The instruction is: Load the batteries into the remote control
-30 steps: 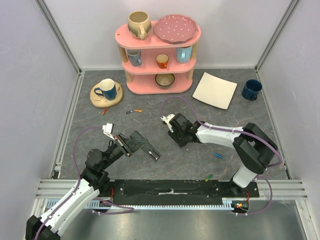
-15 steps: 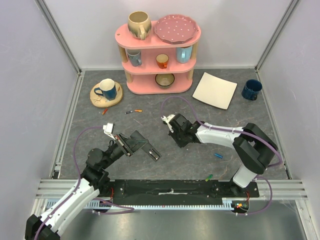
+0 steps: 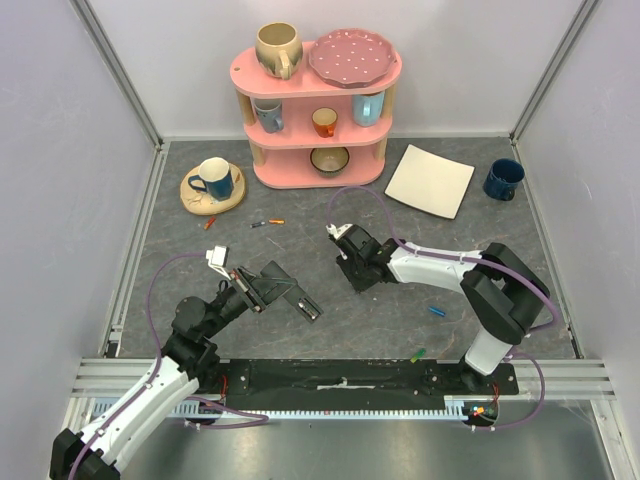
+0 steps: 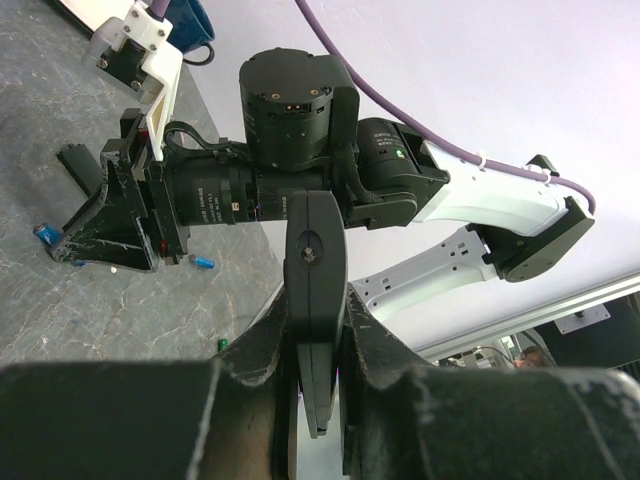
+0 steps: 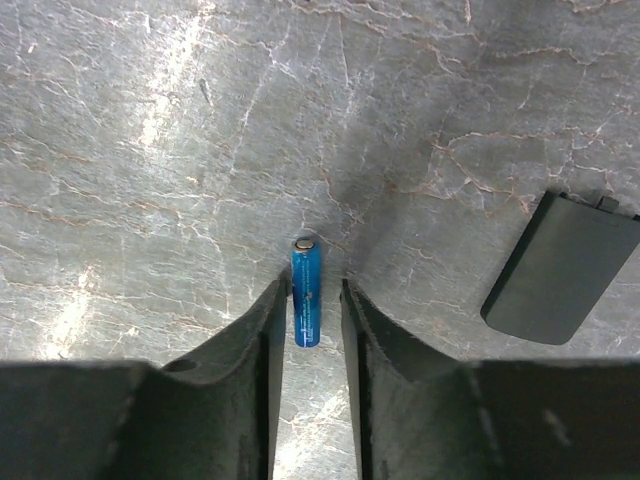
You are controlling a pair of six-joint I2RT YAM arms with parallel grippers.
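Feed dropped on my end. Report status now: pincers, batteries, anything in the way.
Left pincer shut on remote control. Right pincer open, straddling blue battery on table. Black lid lies aside, not blocking.

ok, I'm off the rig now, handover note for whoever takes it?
Left gripper: shut on the remote control, held off the table.
Right gripper: open, astride a blue battery lying on the table.
Battery cover: off, on the table beside it.
Loose: second blue battery, green battery, orange battery.
Done: remote lifted, cover off. Left: grip and load batteries; compartment visible.
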